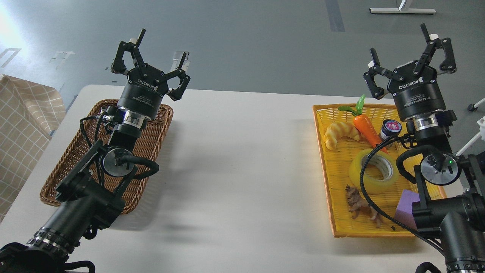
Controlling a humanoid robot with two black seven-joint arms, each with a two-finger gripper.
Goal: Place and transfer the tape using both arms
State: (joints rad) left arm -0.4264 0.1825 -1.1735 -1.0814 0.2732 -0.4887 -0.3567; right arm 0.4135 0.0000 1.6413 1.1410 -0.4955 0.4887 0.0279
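The tape (373, 171), a translucent yellow roll with a grey-white core, lies flat in the yellow tray (331, 178) on the right of the table, partly crossed by a black cable. My right gripper (411, 47) is open and empty, raised beyond the tray's far edge, well apart from the tape. My left gripper (153, 51) is open and empty, raised above the far end of the brown wicker basket (151, 151) on the left.
The yellow tray also holds a croissant (340, 133), a toy carrot (365, 127), a small dark jar with a pink lid (390, 128), a brown toy animal (360, 206) and a purple block (407, 206). A checked cloth (22, 125) hangs at far left.
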